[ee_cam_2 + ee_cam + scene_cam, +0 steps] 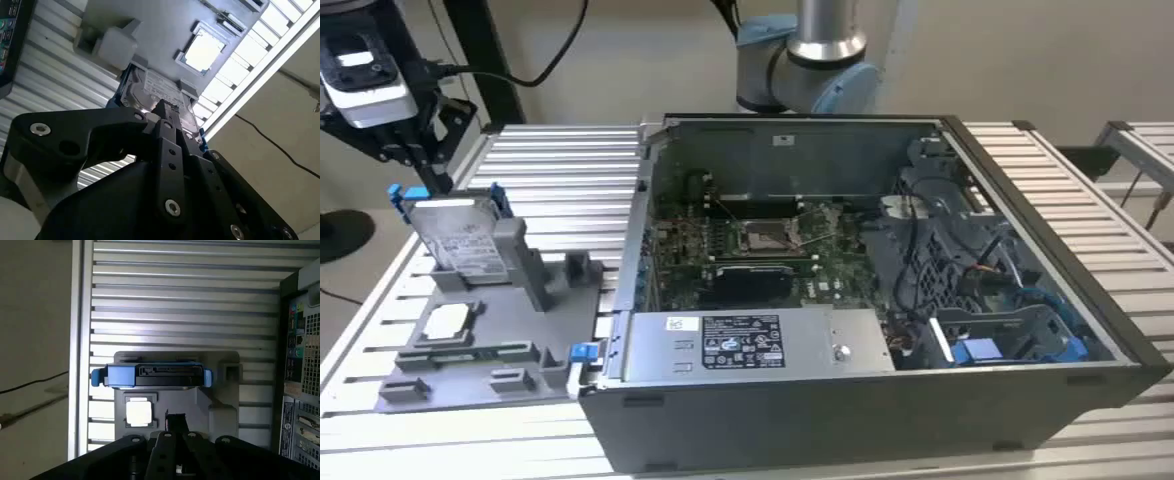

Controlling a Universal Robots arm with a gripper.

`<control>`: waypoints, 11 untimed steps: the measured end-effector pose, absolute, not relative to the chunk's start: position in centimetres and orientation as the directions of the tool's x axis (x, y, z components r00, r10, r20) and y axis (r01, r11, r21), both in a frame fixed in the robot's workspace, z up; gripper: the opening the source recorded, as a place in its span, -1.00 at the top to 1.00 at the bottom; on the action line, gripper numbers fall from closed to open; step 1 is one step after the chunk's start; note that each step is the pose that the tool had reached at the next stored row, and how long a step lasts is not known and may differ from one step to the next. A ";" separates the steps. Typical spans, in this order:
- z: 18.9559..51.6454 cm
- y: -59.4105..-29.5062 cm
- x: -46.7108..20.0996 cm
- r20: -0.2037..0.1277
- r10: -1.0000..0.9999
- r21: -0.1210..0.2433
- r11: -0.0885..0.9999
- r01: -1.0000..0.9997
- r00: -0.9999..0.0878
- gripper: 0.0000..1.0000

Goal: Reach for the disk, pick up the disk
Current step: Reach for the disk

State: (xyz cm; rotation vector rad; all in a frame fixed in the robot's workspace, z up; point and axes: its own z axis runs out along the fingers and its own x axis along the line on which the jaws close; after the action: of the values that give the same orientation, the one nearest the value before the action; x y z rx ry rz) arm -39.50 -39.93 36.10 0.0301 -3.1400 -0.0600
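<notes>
In the exterior view, the disk (458,238) stands upright on edge in a slot of a grey moulded holder (520,300) on the slatted metal table (560,150), at the exterior view's left. Its labelled silver face is turned to the camera and blue bracket tabs stick out at its upper corners. The gripper (414,155) hangs just above it without touching. A flat square chip (448,320) lies in a recess of the holder below the disk. At centre sits the open computer case (881,420), showing a green circuit board, cables and a grey box with a sticker (734,345), with the arm's base (817,40) behind it.

The second wrist view looks along the black, matt, bolted fingers (167,150). They are drawn together to a single tip, with nothing between them. The disk's (155,90) labelled face lies close beyond that tip, which the exterior view cannot show so near.

The first wrist view shows the disk (160,376) end-on as a narrow dark strip, framed by the smooth blue bracket with a tab at each end. The chip (138,412) gleams between the disk and the gripper (175,419).
</notes>
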 end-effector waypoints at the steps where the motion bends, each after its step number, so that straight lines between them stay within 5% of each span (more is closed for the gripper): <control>1: 36.1 -39.9 -39.5 0.001 -0.019 0.038 0.999 -0.019 -1.000 1.00; 11: 36.1 -39.9 -39.5 0.000 -0.019 0.038 0.999 -0.019 -1.000 1.00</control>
State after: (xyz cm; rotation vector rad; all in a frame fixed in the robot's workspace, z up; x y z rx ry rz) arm -39.50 -39.93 36.10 0.0300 -3.1400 -0.0600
